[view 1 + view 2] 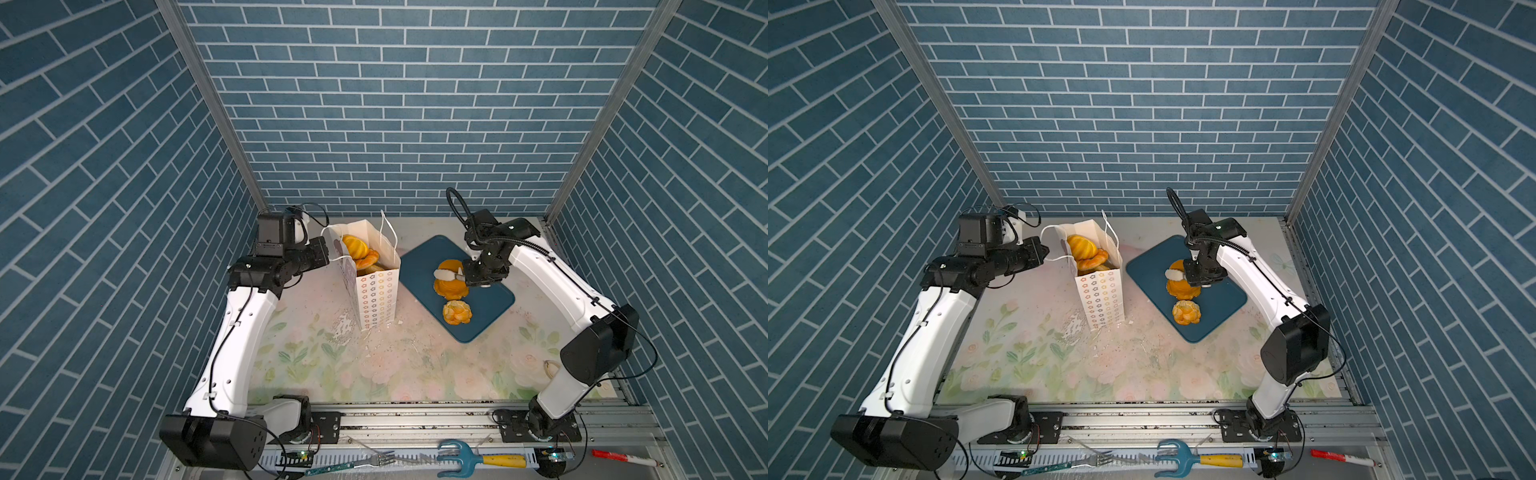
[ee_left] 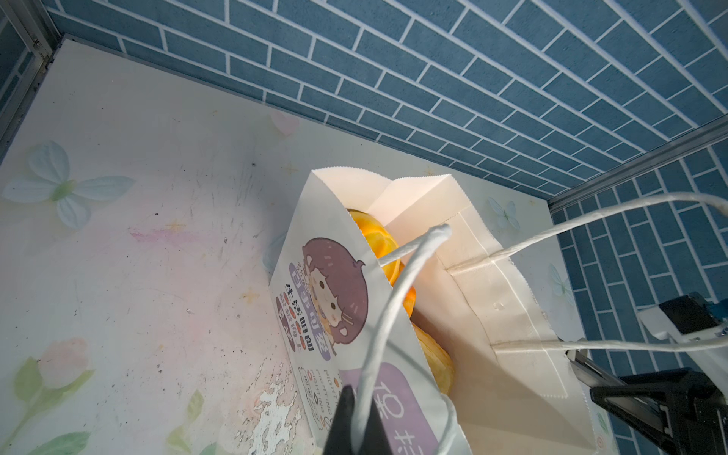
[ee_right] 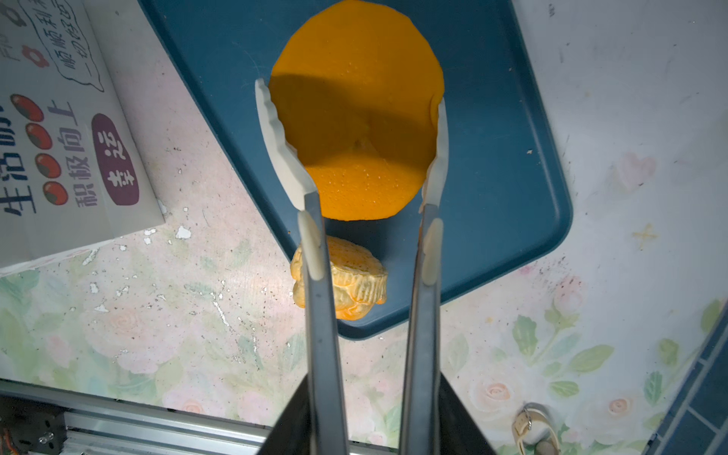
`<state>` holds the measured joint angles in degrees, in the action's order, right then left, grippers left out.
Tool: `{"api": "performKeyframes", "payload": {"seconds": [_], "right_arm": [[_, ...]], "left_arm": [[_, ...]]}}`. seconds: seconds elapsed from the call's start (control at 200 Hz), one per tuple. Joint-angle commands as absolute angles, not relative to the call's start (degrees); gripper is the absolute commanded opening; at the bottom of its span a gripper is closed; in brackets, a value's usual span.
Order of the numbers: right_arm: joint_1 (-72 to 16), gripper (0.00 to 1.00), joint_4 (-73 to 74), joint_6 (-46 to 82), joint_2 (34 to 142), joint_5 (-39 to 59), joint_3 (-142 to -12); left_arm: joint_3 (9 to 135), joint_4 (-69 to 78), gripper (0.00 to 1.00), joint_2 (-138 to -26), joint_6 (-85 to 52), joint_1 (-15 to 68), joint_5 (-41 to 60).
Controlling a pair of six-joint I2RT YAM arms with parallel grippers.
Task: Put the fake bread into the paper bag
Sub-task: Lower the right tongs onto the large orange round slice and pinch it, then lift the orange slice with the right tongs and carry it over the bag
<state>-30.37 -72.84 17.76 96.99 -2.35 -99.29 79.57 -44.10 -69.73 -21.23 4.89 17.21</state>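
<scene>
Starting at the front rail (image 1: 415, 419): seeing a fork (image 1: 376, 459), a blue hand rake (image 1: 469, 458) with a yellow handle and a red marker (image 1: 619, 457) lying on the near side of it. Moving in over the floral mat (image 1: 374, 365): finding a dark blue tray (image 1: 486, 307) lying skewed on the right half, one corner pointing toward the rail. Spotting a knotted bun (image 1: 457, 312) sitting loose on the tray's near part, nothing touching it. Just behind it, catching the right gripper (image 3: 356, 114) pinching the round cake (image 3: 366, 185), with white pads (image 3: 273, 130) pressed against opposite flanks in the right wrist view, and matching in both top views. Not managing to tell whether that cake is resting on the tray or hanging clear of it. Left of the tray, seeing the paper bag (image 1: 376, 299) standing upright on the mat, mouth open, base near the tray's edge but apart from it. Counting at least two glossy loaves (image 1: 355, 247) lying inside, near the top. At the bag's far-left side, reading the left gripper (image 2: 356, 429) as pressed together on a white cord handle (image 2: 394, 299), with the cord running between the black fingers in the left wrist view. Also seeing the second handle (image 1: 388, 232) sticking up free. Ending at the blue brick wall (image 1: 415, 124) behind everything.
</scene>
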Motion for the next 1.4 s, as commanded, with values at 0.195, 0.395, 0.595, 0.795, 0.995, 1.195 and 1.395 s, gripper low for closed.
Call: {"api": "performKeyframes", "payload": {"seconds": [0.195,0.395,0.595,0.795,0.995,1.195,1.395], "right_arm": [[-30.53,0.29,-71.62,18.65,89.94,-5.80,-103.49],[-30.63,0.28,-71.00,17.32,86.17,-6.21,-105.95],[-32.50,0.28,-66.81,14.55,81.56,-5.50,-109.07],[-36.02,0.28,-61.91,12.09,80.28,-7.47,-113.15],[-38.16,0.29,-51.27,9.81,78.54,-4.48,-112.59],[-42.12,0.31,-46.32,3.81,81.00,2.19,-117.17],[-46.92,0.31,-46.92,0.08,85.14,4.37,-122.43]], "left_arm": [[78.89,-44.12,0.00,-68.54,-21.54,5.37,17.48],[78.87,-43.95,0.00,-68.09,-21.80,5.34,17.49],[78.85,-43.62,0.00,-67.90,-22.10,5.44,17.93],[78.60,-43.23,0.00,-67.59,-22.27,5.60,18.11],[78.59,-43.06,0.00,-67.54,-22.41,5.71,18.16],[78.19,-42.65,0.00,-67.30,-22.49,5.71,18.22],[77.70,-42.98,0.00,-66.43,-22.64,5.71,18.11]]}}
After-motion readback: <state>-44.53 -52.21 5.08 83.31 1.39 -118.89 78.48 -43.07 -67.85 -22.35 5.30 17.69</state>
